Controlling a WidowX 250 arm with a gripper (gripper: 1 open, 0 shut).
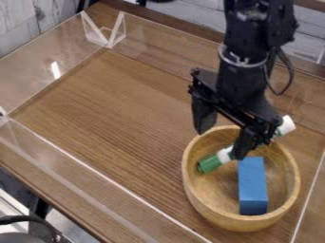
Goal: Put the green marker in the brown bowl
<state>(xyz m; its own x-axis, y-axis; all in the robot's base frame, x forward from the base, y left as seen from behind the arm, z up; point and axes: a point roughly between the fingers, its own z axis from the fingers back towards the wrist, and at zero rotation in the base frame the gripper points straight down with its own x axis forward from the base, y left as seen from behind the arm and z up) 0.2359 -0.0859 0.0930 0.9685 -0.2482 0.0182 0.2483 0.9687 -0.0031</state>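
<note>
Black all over: the pincer and the arm above it. Light brown, plain and unpatterned: the brown bowl, with a paler rim. Inside that bowl, solid mid-blue on the rectangular block; beside the block, white barrel with green end cap and green label on the green marker, partly hidden behind the pincer. Under the bowl, warm mid-brown with fine darker wood-grain streaks on the surface. Around the surface, colourless see-through walls with whitish edge glints.
</note>
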